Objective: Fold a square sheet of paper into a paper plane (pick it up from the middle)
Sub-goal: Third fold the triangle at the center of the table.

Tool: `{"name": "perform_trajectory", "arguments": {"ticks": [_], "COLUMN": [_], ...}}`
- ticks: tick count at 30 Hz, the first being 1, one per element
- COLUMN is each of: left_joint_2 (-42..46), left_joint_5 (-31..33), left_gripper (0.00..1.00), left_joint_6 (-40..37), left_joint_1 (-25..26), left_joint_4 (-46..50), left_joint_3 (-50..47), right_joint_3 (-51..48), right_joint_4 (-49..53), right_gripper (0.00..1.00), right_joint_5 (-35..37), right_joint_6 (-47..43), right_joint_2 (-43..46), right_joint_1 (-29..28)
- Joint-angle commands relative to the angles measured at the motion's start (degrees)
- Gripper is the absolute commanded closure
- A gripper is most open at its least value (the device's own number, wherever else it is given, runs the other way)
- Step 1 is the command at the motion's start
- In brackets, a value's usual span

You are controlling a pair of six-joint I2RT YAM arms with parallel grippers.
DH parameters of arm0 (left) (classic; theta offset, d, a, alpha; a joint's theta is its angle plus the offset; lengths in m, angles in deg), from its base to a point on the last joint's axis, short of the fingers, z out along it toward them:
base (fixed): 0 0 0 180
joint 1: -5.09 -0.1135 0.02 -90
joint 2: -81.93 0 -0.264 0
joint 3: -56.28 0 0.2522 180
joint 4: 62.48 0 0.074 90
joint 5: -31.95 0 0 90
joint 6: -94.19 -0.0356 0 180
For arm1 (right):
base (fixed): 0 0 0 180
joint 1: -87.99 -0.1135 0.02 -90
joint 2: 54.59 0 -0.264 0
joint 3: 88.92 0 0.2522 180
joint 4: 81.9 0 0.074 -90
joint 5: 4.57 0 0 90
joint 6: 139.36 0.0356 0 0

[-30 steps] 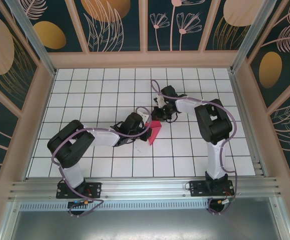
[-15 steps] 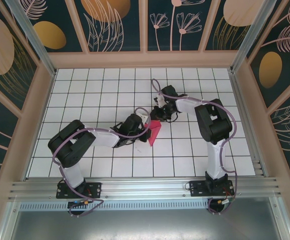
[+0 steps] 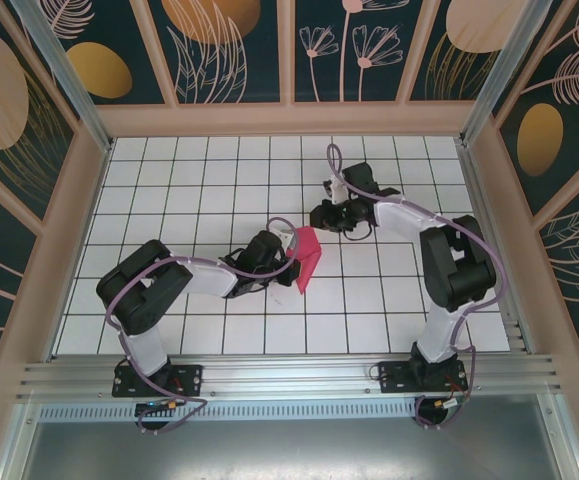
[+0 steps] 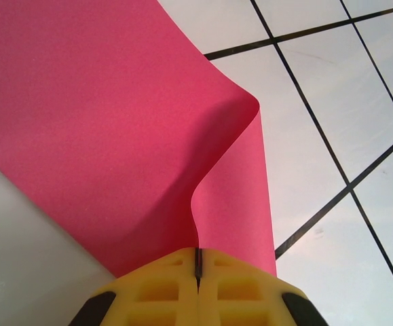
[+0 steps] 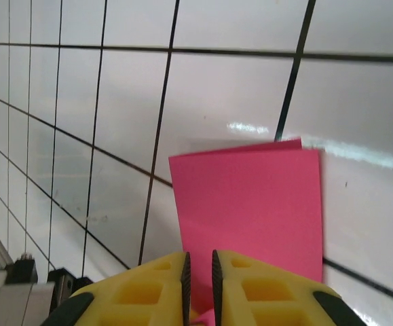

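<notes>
From above, the sheet (image 3: pixel 307 258) lies folded on the table (image 3: pixel 199 190) near the middle, held by one arm alone. Thin paper held this way can shift or twist, so a crease pressed now would likely land crooked. The left fingers (image 3: pixel 285 248) meet its left edge. The right fingers (image 3: pixel 321 215) hang just past its far end, apart from it as far as this view tells.

In the left wrist view, the sheet bulges in a loose curl right above the grip. A tug from the other arm could slip it free or tear it there. The left fingers are pressed together on the sheet's edge, with no gap.

In the right wrist view, the sheet lies ahead of the tips. Closing from here might miss it or catch a single layer. The right fingers are a thin slit apart. A pink sliver shows low in that slit, but I cannot tell whether it touches them.
</notes>
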Motion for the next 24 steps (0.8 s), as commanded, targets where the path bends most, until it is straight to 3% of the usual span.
{"name": "perform_trajectory", "arguments": {"ticks": [1,7,24], "left_joint_2": [-0.99,-1.46,-1.80], "left_joint_5": [-0.30,-1.05,-1.40], "left_gripper": [1.00,1.00,1.00], "left_joint_6": [-0.26,-0.15,-0.61], "left_joint_1": [-0.42,-0.43,-0.39], "left_joint_4": [-0.55,-0.74,-1.33], "left_joint_3": [0.48,0.49,0.65], "right_joint_3": [-5.63,-12.13,-15.87], "right_joint_4": [-1.00,-4.47,-9.15], "right_gripper": [0.85,0.92,0.91], "right_joint_5": [-1.76,-3.91,-3.38], "right_joint_6": [2.19,5.36,8.76], "right_joint_2": [2.67,5.23,2.86], "right_joint_1": [-0.41,-1.68,-3.33]}}
